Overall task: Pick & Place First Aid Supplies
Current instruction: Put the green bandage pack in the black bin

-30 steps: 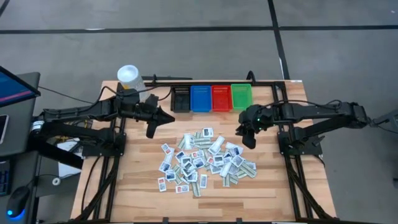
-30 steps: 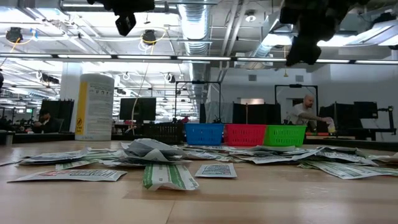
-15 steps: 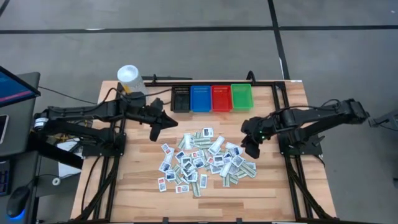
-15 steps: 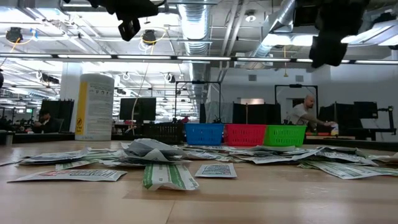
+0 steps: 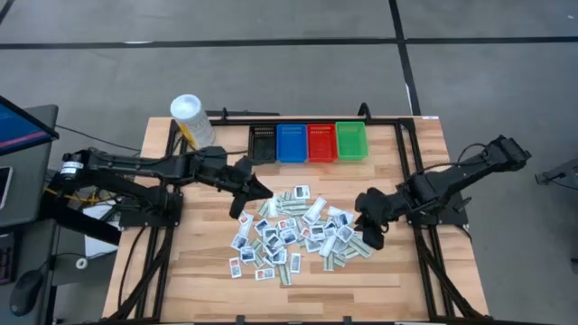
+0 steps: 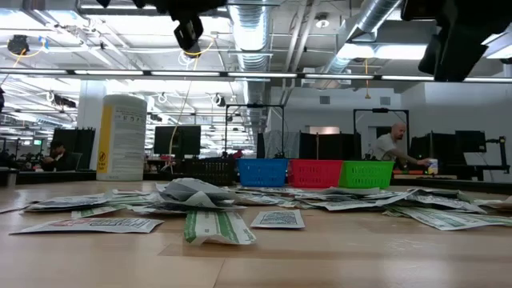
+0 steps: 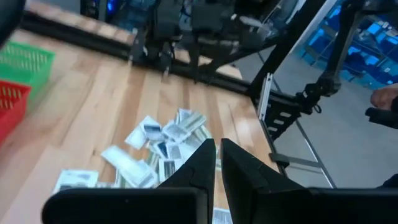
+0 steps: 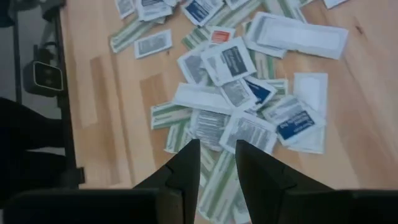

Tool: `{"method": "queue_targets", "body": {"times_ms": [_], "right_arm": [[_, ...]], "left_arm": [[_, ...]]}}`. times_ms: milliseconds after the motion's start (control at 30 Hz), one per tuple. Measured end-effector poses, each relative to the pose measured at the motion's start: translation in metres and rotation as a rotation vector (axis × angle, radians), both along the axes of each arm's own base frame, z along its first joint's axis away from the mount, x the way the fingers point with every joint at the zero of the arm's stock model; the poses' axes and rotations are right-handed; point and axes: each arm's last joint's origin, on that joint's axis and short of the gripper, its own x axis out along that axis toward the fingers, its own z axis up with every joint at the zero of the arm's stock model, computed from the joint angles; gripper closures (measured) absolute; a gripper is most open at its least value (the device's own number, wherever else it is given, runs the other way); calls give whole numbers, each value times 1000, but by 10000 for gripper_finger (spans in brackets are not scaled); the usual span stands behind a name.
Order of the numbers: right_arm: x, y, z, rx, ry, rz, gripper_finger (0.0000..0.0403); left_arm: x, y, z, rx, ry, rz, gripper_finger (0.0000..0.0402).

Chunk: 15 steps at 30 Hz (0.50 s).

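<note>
Jaws of both grippers hang empty above the packets (image 5: 298, 230): left together, right slightly apart.

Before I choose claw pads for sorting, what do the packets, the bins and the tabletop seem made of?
Packets: thin printed paper or foil-paper sachets, matte, lying flat and creased.
Bins: probably moulded plastic, bright solid colours, latticed sides.
Tabletop: wood, pale jointed strips with visible grain, smooth finish.

Bare surface (image 5: 199, 271) lies open on both sides of the scattered packets (image 5: 293, 230). The bins (image 5: 307, 142) and white tub (image 5: 190, 116) line the far edge.
</note>
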Motion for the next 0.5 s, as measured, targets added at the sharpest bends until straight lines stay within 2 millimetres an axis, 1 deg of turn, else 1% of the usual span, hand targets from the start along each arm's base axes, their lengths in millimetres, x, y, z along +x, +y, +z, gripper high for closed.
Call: {"method": "queue_targets", "body": {"times_ms": [133,300,500], "right_arm": [[-7,16,-9,9,-11,85,305],[-13,39,-21,3,52,155,305],[-9,64,-48,-12,167,151,305]], "left_arm": [[6,-2,-7,-17,35,-1,376],[7,-1,-9,-18,41,1,376],[8,-1,-8,-19,31,0,376]]}}
